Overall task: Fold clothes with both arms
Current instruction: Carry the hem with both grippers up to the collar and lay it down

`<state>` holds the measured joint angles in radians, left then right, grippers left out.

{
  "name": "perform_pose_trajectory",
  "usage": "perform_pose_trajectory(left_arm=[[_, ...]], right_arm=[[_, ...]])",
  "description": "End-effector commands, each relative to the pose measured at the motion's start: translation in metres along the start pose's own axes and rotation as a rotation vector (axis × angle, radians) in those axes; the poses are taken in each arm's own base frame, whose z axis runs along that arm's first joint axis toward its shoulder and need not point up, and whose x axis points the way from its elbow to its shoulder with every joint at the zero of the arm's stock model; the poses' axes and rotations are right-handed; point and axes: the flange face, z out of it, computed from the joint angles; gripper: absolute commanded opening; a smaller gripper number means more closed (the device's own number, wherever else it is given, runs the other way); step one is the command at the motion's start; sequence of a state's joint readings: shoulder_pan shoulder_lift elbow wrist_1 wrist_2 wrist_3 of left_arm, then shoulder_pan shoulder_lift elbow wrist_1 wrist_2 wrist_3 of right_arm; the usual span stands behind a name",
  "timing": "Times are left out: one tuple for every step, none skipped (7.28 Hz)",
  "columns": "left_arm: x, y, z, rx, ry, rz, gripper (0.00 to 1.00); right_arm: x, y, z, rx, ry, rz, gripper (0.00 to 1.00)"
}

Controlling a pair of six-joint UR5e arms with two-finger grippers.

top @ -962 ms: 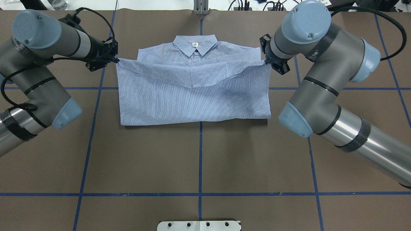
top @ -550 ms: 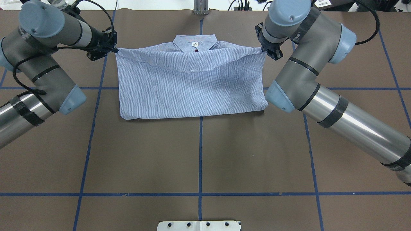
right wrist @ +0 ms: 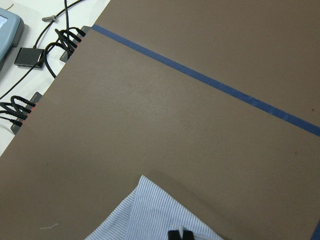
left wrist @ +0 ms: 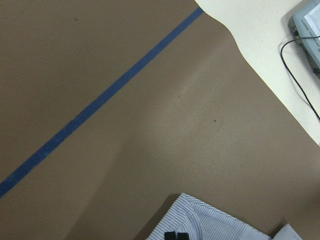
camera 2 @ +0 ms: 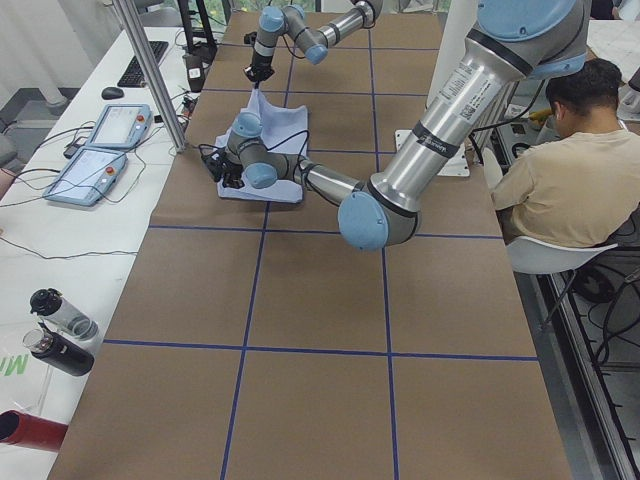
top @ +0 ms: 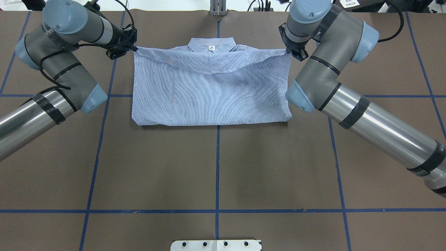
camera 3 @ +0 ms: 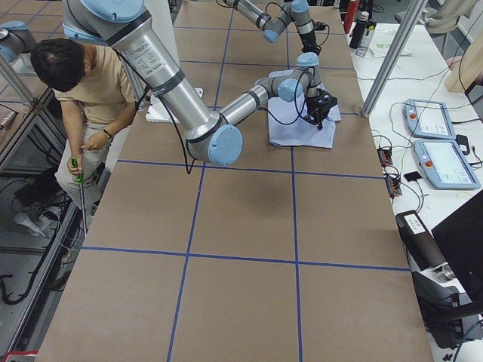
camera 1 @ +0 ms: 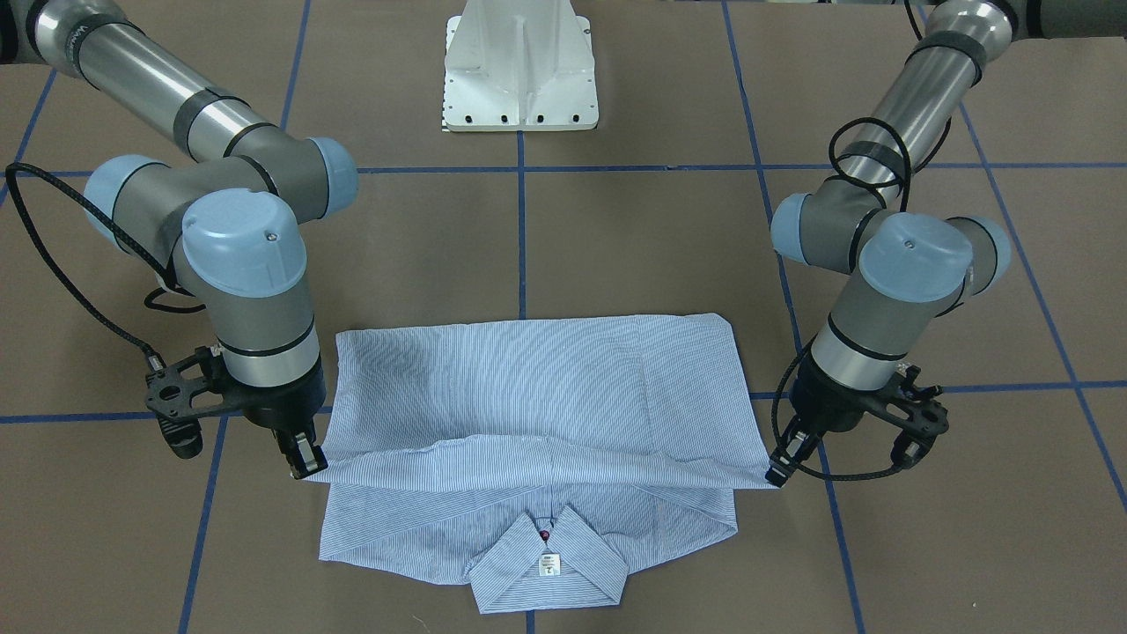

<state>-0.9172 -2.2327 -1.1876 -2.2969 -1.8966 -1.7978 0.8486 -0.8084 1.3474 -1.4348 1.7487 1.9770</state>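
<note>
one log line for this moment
left end effector: shut on shirt | right end effector: shut on shirt | shirt: top layer held at hem corners, collar showing

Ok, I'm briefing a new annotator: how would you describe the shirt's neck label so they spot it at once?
On the brown table, a light-blue striped shirt lies across from the white base. Its collar sits at the edge farthest from that base. The label is the small white tag inside that collar, near a dark red button, the only white patch on the shirt.
</note>
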Motion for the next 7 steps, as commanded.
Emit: perform_pose_trajectory(left_arm=[[-0.004,-0.007,0.017,-0.002,0.011,0.004,0.00],[-0.005,-0.006,0.019,-0.004,0.012,0.005,0.00],[-0.004,-0.006,0.019,-0.003,0.011,0.006,0.00],[-0.004,-0.007,0.022,-0.002,0.011,0.006,0.00],[-0.005,-0.009,0.025,0.007,0.012,0.006,0.07],[-0.002,-0.009,0.027,0.010,0.011,0.004,0.17],[-0.001,-0.008,0.026,0.009,0.014,0.005,0.28]], right_arm=[[-0.011,0.003,0.018,-0.002,-0.005,-0.004,0.00],[-0.010,0.002,0.026,0.000,0.001,-0.005,0.00],[-0.008,0.001,0.033,0.004,0.012,-0.007,0.00],[-0.011,0.002,0.034,0.004,0.014,-0.007,0.08],[-0.012,0.003,0.037,0.006,0.020,-0.009,0.22],[-0.017,0.004,0.036,0.007,0.019,-0.008,0.34],[-0.020,0.006,0.037,0.008,0.022,-0.007,0.43]])
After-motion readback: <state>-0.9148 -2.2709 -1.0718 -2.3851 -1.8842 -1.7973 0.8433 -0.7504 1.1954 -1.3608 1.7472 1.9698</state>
